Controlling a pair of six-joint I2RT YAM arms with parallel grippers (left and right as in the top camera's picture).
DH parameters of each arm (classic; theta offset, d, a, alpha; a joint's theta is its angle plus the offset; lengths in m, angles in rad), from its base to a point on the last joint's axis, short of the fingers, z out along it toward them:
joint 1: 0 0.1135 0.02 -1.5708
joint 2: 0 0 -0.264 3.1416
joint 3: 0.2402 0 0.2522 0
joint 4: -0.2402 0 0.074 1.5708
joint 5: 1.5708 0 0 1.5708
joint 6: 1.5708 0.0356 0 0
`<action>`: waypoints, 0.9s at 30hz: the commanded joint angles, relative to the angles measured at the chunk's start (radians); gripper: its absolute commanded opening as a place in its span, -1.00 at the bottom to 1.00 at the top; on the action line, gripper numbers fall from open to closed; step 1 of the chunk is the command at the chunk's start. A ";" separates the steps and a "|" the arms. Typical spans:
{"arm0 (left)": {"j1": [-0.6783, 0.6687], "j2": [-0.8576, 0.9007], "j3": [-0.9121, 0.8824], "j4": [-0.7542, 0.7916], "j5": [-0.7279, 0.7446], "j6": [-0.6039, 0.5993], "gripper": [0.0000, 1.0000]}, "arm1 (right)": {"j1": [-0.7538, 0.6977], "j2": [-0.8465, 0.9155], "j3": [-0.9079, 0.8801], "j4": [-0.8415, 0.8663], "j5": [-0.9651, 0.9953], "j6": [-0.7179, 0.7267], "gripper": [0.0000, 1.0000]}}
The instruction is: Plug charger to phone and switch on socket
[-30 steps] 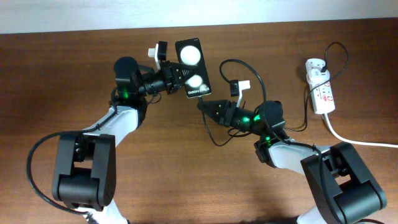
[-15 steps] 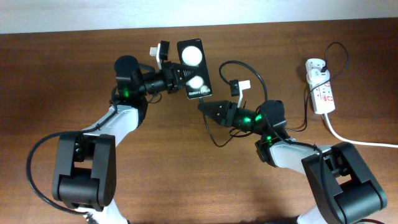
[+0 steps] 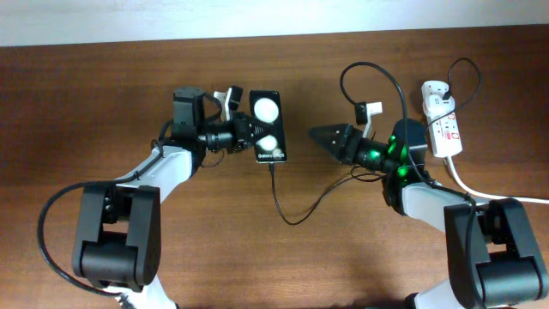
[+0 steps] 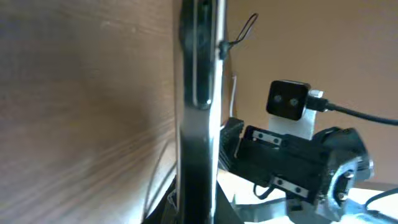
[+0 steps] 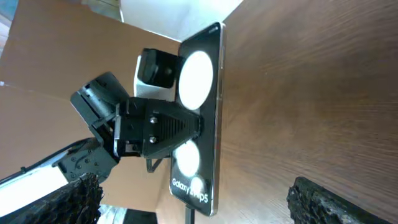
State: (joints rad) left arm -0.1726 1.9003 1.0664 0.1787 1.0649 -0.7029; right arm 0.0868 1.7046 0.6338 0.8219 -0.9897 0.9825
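The phone (image 3: 268,126), a black slab with two white round spots, is held at its left edge by my left gripper (image 3: 247,134), which is shut on it. The charger (image 3: 289,215), a thin black cable, runs from the phone's bottom edge, loops across the table and goes off right. My right gripper (image 3: 316,134) stands open to the right of the phone, with nothing between its fingers. In the right wrist view the phone (image 5: 199,118) faces me and the charger (image 5: 191,216) enters its lower edge. The left wrist view shows the phone (image 4: 198,112) edge-on. The socket (image 3: 443,124) lies far right.
A thick white cord (image 3: 497,196) leaves the socket toward the right edge. The right wrist camera's black cable loops above the right arm (image 3: 369,70), and the charger's cable beside the socket (image 3: 470,73). The table is dark brown wood (image 3: 103,103).
My right gripper has opened, let go of the charger's tip and drawn back to the right. The left gripper has shifted the phone down, with the charger now hanging from it.
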 commanded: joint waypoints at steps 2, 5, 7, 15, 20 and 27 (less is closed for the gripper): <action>-0.050 -0.010 0.053 -0.202 -0.156 0.269 -1.00 | -0.003 -0.004 0.000 -0.043 0.008 -0.077 0.97; -0.083 -0.010 0.152 -0.438 -0.359 0.384 -1.00 | -0.003 -0.004 0.000 -0.135 0.032 -0.116 0.97; -0.083 -0.010 0.154 -0.485 -0.501 0.399 -1.00 | -0.003 -0.004 0.000 -0.138 0.034 -0.130 0.97; -0.083 0.093 0.154 -0.512 -0.565 0.414 -1.00 | -0.003 -0.037 0.000 -0.213 0.033 -0.142 0.97; -0.082 0.099 0.154 -0.554 -0.682 0.413 0.18 | -0.003 -0.124 0.000 -0.338 0.060 -0.220 0.97; -0.063 0.095 0.169 -0.705 -0.774 0.412 0.98 | -0.002 -0.387 0.161 -1.037 0.375 -0.605 0.97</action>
State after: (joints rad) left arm -0.2565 1.9747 1.2434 -0.4606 0.3466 -0.2909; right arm 0.0872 1.3811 0.6678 0.0566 -0.8223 0.6144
